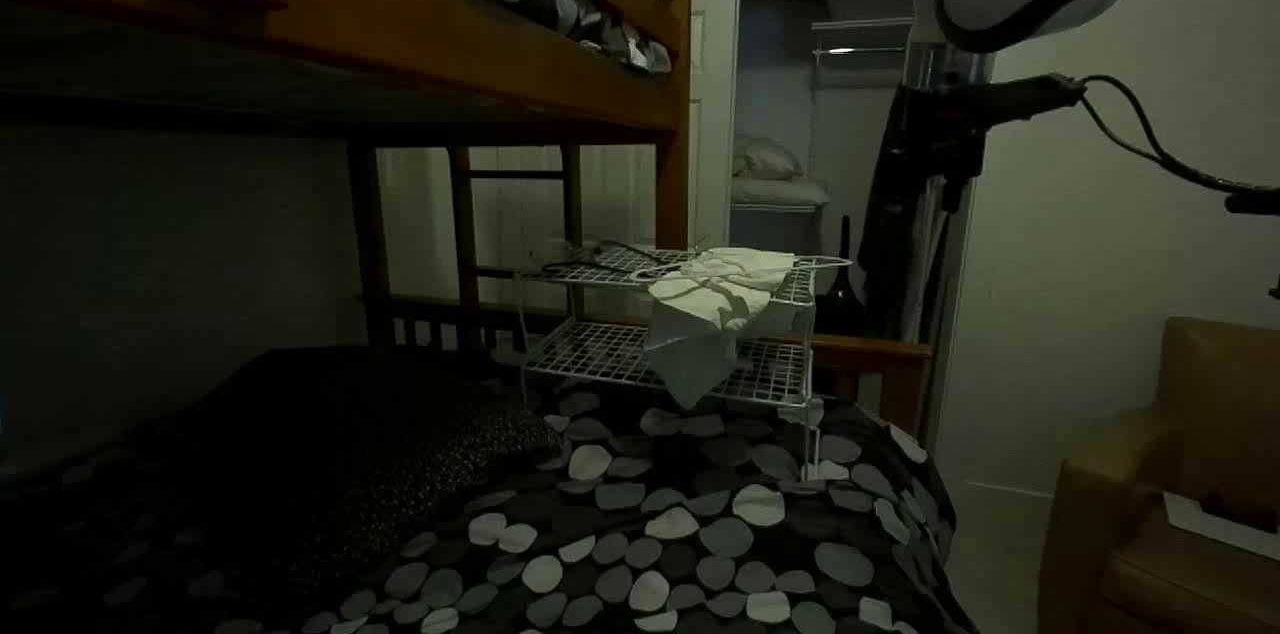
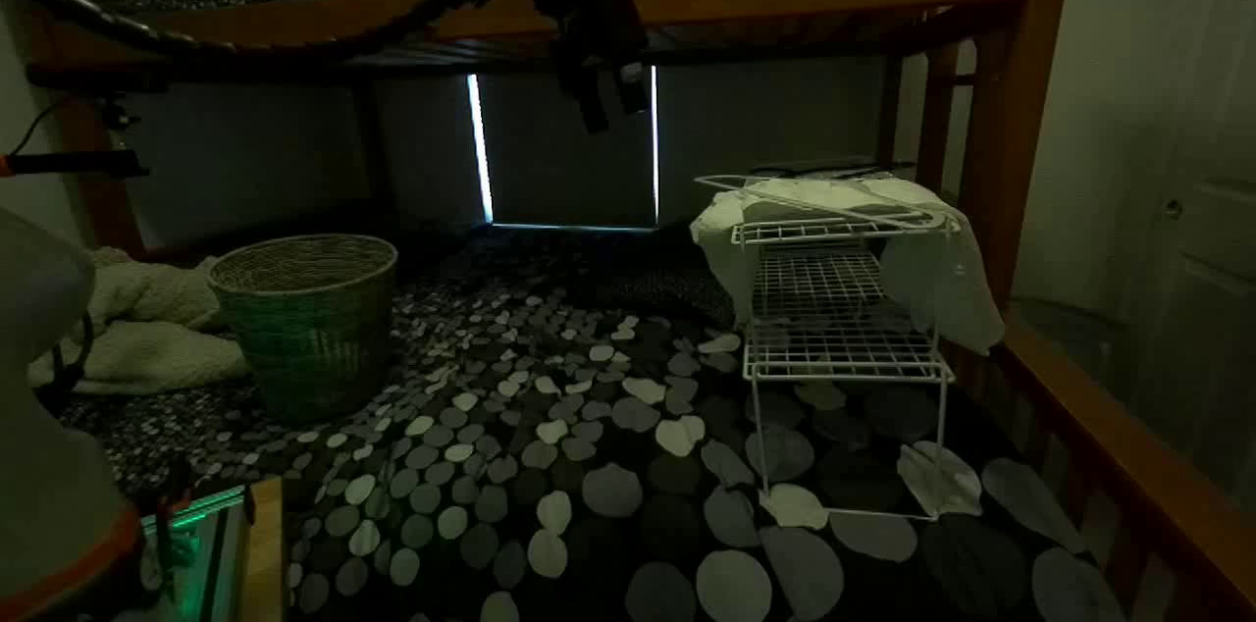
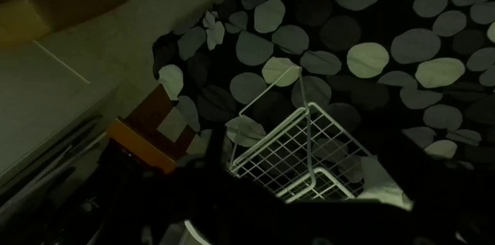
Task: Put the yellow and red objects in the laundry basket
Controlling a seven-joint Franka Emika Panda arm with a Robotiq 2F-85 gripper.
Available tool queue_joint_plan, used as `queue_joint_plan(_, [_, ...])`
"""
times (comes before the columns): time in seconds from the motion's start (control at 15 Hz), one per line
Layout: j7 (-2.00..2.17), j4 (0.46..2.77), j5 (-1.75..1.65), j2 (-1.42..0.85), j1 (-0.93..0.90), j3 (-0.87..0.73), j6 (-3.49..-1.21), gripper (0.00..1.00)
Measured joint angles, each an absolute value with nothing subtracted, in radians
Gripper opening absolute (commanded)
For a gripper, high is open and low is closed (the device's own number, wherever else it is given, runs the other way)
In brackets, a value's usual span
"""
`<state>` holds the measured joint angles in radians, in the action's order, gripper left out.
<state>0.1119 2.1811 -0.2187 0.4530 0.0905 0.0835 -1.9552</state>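
In an exterior view the camera stands some way back from the white wire rack (image 1: 590, 354), slightly higher than its top, and faces the closet (image 1: 780, 84) behind the rack. In an exterior view the camera, fairly near the rack and just above its top, looks toward the light-edged panel (image 2: 574, 151) beyond the rack, to its left. These lines of sight cross near the rack; both exterior views share it, the spotted bedspread (image 1: 690, 544) under it and part of the upper bunk (image 1: 480, 44) above. The wrist view looks steeply down on the rack, past the claw (image 3: 307, 138), sharing rack and bedspread with both
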Motion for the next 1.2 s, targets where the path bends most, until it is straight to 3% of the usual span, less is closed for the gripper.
queue_joint_plan(0.33, [0.096, 2.182, -0.213, 0.452, 0.079, 0.084, -1.957, 1.0])
queue_joint_plan(0.73, [0.067, 2.28, -0.078, 0.421, -0.143, 0.2, -2.025, 1.0])
queue_joint_plan(1.2, [0.031, 2.429, -0.053, 0.23, -0.335, 0.372, -2.383, 1.0])
